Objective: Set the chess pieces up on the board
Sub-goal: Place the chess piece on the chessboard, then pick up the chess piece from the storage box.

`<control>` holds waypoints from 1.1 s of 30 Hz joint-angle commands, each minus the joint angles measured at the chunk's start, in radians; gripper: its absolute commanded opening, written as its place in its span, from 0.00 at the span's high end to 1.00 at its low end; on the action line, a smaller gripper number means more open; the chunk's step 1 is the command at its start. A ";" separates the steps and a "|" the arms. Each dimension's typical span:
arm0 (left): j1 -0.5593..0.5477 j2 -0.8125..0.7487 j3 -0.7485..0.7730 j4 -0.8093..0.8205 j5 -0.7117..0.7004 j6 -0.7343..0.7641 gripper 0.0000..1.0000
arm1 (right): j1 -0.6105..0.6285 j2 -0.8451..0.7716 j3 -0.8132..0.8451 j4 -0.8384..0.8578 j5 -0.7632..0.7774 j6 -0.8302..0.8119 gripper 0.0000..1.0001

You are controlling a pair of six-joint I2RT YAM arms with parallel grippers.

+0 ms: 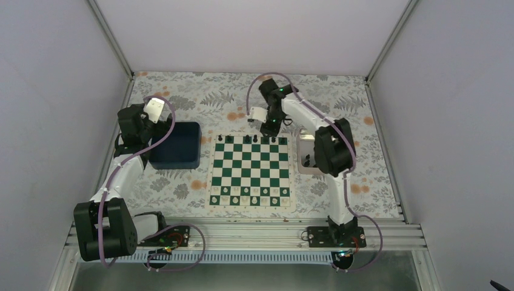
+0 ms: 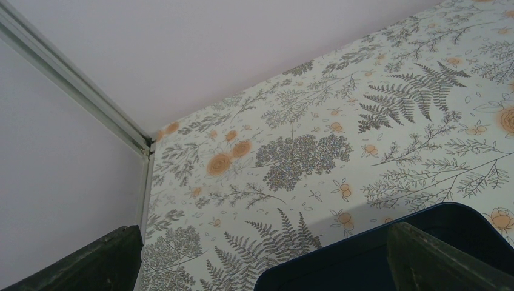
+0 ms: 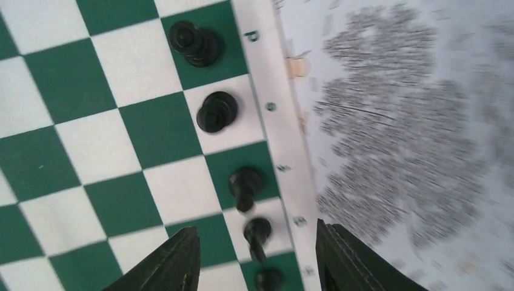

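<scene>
Several small black chess pieces [image 3: 216, 111] stand along the far edge row of the board [image 3: 163, 130], the right jaws parted over them, the left jaws wide apart off its left side; light, smooth and tippy, each looks best pinched around its slim stem.

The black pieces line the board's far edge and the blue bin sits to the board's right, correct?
Not quite: the top view shows the blue bin on the left of the board, not the right. The black pieces do line the far edge.
</scene>
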 commanded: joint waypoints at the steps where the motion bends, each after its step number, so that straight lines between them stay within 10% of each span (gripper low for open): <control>1: 0.004 -0.007 -0.007 0.024 0.012 0.003 0.00 | -0.070 -0.181 -0.017 -0.017 0.003 0.002 0.49; 15: 0.005 0.004 -0.001 0.019 0.018 0.001 0.00 | -0.534 -0.551 -0.403 0.004 0.005 -0.104 0.48; 33: 0.005 0.013 0.009 0.009 0.015 -0.001 0.00 | -0.483 -0.661 -0.708 0.012 -0.122 -0.116 0.51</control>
